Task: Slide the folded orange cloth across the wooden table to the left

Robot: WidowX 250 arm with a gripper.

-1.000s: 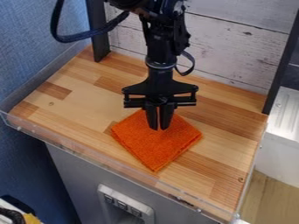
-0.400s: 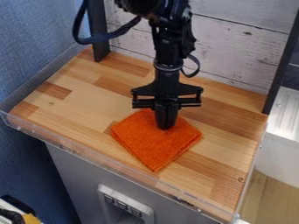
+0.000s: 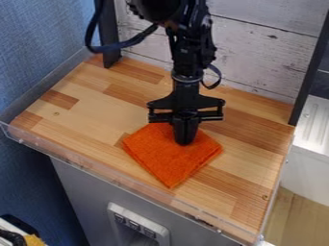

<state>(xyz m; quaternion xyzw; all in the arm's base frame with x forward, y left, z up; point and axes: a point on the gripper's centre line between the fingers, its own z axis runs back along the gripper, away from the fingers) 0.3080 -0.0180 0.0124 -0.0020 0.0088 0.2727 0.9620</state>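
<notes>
My gripper (image 3: 185,141) points down over the upper part of an orange cloth (image 3: 168,163), its two fingers together. The cloth is folded into a square and lies flat, turned so that one corner faces the front edge. The fingertips overlap the cloth's upper middle; whether they touch it or pinch any fabric, I cannot tell. They hide a small patch of the cloth behind them.
The wooden tabletop (image 3: 90,115) has a low clear rim (image 3: 122,178) along its front edge. A whitewashed plank wall (image 3: 257,53) stands behind, with dark posts at both back corners. A blue wall is on the left.
The gripper has shifted slightly to the right, and its fingers, slightly apart at first, have come together. It sits a little lower in view. The cloth lies in the same place.
</notes>
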